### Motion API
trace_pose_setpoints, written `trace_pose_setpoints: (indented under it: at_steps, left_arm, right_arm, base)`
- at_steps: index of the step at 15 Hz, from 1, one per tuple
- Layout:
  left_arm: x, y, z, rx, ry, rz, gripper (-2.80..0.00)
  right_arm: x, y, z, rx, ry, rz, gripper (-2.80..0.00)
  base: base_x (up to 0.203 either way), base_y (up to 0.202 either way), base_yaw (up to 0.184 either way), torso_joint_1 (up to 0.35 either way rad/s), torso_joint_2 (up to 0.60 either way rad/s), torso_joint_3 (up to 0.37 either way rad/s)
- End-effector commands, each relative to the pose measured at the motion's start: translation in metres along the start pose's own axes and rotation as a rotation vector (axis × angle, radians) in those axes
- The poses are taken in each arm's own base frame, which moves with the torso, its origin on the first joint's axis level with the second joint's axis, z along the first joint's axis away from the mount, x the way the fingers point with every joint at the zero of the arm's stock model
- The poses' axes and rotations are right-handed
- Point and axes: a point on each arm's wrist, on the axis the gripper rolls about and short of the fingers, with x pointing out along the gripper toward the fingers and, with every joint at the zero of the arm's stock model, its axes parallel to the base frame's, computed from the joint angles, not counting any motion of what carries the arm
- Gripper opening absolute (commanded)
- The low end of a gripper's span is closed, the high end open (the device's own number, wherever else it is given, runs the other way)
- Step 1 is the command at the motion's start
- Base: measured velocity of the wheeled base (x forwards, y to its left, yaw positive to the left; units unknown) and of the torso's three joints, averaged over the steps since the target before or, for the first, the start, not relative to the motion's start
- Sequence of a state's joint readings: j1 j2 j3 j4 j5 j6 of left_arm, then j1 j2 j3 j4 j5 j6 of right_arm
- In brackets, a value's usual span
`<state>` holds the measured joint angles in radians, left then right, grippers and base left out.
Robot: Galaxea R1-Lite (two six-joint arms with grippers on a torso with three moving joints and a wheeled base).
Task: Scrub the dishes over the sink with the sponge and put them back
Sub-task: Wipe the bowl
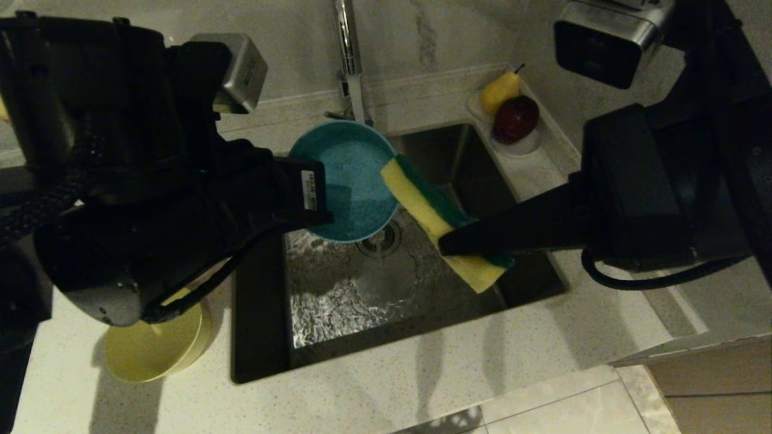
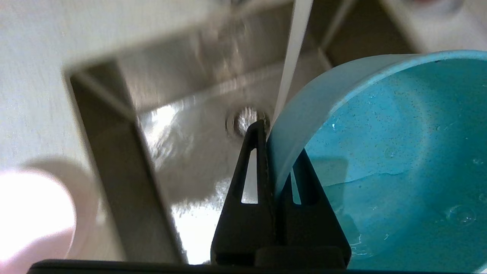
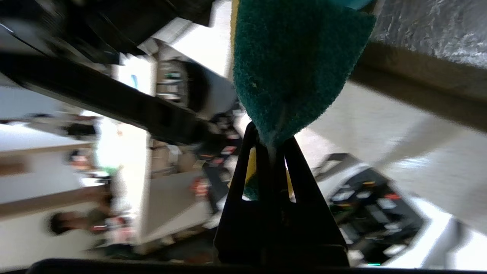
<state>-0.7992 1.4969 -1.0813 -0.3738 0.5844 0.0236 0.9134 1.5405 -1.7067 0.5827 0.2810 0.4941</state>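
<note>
Over the sink (image 1: 338,313) my left gripper (image 1: 322,208) is shut on the rim of the light blue bowl (image 1: 353,181), which is tilted with its inside facing the camera. The left wrist view shows that gripper (image 2: 279,152) with one finger inside and one outside the wet bowl (image 2: 399,152). My right gripper (image 1: 449,244) is shut on the yellow and green sponge (image 1: 422,202), and the sponge's upper end lies against the bowl's right rim. In the right wrist view the gripper (image 3: 272,142) pinches the sponge (image 3: 296,68), green face showing. The yellow bowl (image 1: 151,349) sits on the counter left of the sink.
A faucet (image 1: 347,48) stands behind the sink, and a water stream (image 2: 293,57) falls toward the drain (image 2: 243,121). A pear (image 1: 499,90) and a red apple (image 1: 515,117) rest at the back right. The yellow bowl (image 2: 34,217) sits beside the sink.
</note>
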Motion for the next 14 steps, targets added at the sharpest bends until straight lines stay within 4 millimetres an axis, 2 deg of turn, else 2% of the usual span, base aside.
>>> trace_pose_setpoints:
  at_steps: [1, 8, 14]
  left_arm:
    - [0.009, -0.015, -0.009, 0.032, -0.020, -0.014, -2.80]
    - [0.007, -0.019, -0.008, 0.015, -0.053, -0.027, -2.80]
    - [0.004, -0.017, -0.012, 0.013, -0.070, -0.028, -2.80]
  right_arm:
    - [0.019, -0.001, 0.007, 0.045, 0.048, 0.004, -2.80]
    - [0.040, -0.013, 0.014, 0.166, 0.105, -0.012, -2.80]
    - [0.041, -0.032, 0.024, 0.202, 0.079, -0.026, -2.80]
  base:
    - [0.000, 0.000, 0.000, 0.000, 0.00, 0.000]
    - [0.000, 0.000, 0.000, 0.000, 0.00, 0.000]
    - [0.000, 0.000, 0.000, 0.000, 0.00, 0.000]
